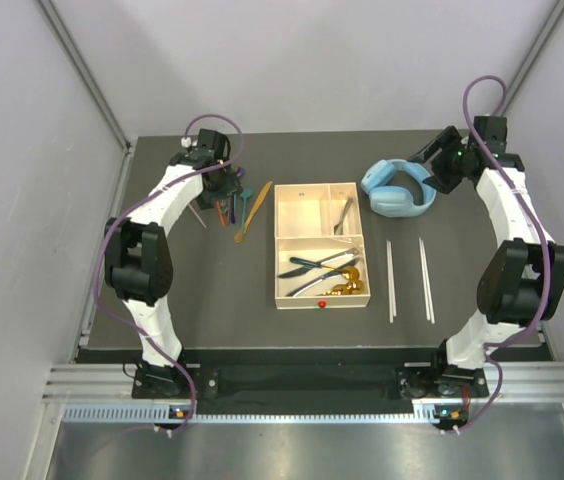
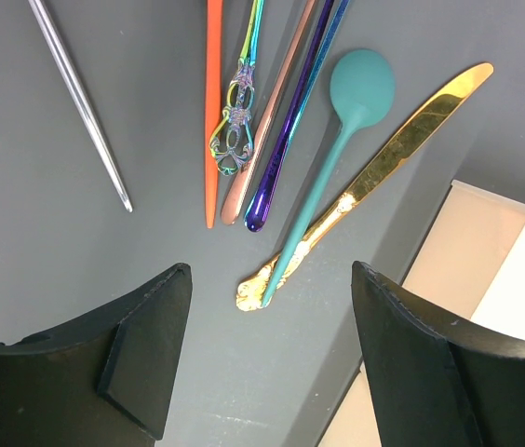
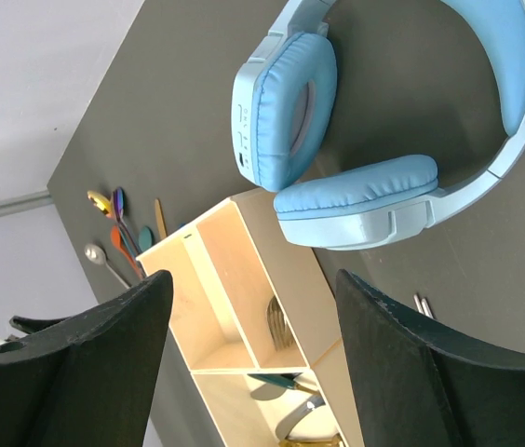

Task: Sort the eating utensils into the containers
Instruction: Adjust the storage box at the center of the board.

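Left hand: your left hand (image 2: 272, 275) is spread wide and holds nothing. It hangs over the loose cutlery left of the tray.
Right hand: your right hand (image 3: 255, 279) is also wide apart and empty, at the far right of the surface by the light-blue over-ear headphones (image 3: 383, 191).
Tray: the cream rectangular three-section tray (image 1: 302, 303) sits mid-surface, red dot on its near rim.
Done: the large near section holds dark-and-silver knives (image 1: 307, 265) and shiny gold spoons (image 1: 347, 283). The far-right small section holds a slim silver piece (image 1: 343, 213), probably a fork but too small to be sure. The far-left small section has nothing in it.
Left to sort, left side: a teal spoon (image 2: 362, 84) with its handle end crossing a gold knife (image 2: 411, 130). Beside them lie a purple handle (image 2: 262, 200), copper handle (image 2: 240, 191), iridescent ornate handle (image 2: 233, 140) and orange handle (image 2: 213, 112). A thin silver rod (image 2: 80, 102) lies apart.
Left to sort, right side: pale thin chopsticks (image 1: 391, 282) on the surface between the tray and your right arm.
Progress: you're under halfway, by my count. More pieces are out than in.
Headphones: not cutlery, so skip them.
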{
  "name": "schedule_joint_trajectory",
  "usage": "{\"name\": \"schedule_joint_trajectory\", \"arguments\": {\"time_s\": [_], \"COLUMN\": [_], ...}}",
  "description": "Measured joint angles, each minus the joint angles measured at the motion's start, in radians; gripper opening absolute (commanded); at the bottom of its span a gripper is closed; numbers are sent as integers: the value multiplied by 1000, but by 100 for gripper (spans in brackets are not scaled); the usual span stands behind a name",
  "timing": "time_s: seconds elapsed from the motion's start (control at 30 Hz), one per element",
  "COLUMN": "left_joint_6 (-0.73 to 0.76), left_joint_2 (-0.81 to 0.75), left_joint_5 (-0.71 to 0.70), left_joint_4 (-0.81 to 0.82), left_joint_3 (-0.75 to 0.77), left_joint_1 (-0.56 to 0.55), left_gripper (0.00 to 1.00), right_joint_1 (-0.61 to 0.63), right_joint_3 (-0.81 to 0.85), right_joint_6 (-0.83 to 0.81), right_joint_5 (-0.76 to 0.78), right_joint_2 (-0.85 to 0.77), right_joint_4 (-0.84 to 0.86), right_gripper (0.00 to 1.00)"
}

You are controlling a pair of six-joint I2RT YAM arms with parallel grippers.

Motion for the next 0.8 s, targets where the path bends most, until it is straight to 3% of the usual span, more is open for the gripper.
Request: {"name": "schedule_joint_trajectory", "arguments": {"time_s": [0.47,0.8], "left_joint_6": [-3,19], "left_joint_2": [2,45], "left_joint_5": [35,45], "left_joint_4": [-3,-28], "left_joint_3": [1,84], "left_joint_1": [0,-14], "left_gripper": [70,76], "right_joint_1": [0,0], "right_joint_3": [-16,-16], "right_joint_6": [-29,-29], "right_joint_5": [10,10], "right_joint_2": [-22,-23], "right_joint_4": [-13,-15], "right_gripper": [71,71]}}
